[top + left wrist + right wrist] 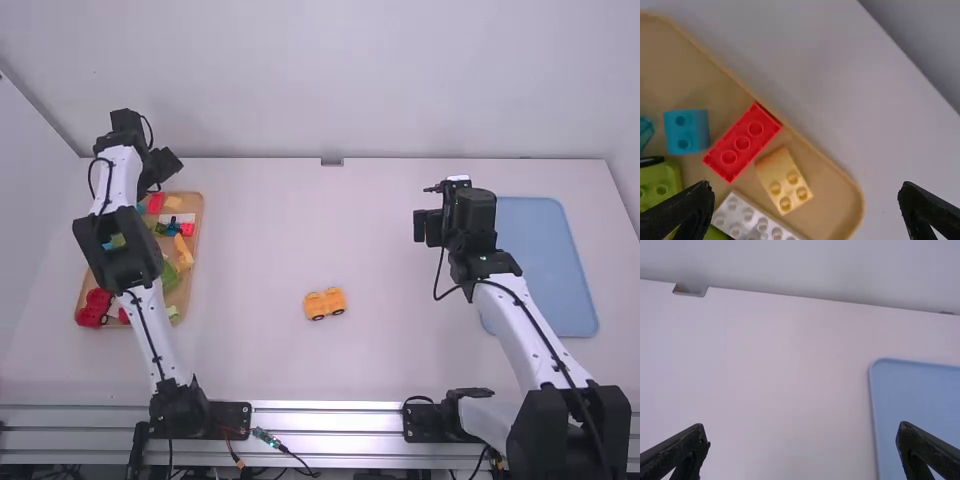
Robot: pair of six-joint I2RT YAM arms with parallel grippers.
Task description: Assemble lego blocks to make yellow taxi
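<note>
In the high view my left gripper [165,165] is over the far end of the wooden tray of blocks; in the left wrist view the left gripper [805,207] stands open above a yellow-orange block [784,181], which lies beside a red block [742,142] and a white block [752,220]. A yellow-orange car base with dark wheels [325,303] sits on the table near the middle. My right gripper [427,227] is held over the right half of the table; in the right wrist view the right gripper [802,447] is open with nothing between its fingers.
The wooden tray [197,220] at the left holds several other pieces, including a red car-like one [93,308], a blue block [686,131] and green blocks [660,185]. A blue tray [545,265] lies at the right, beside the right arm. A wall stands behind the table.
</note>
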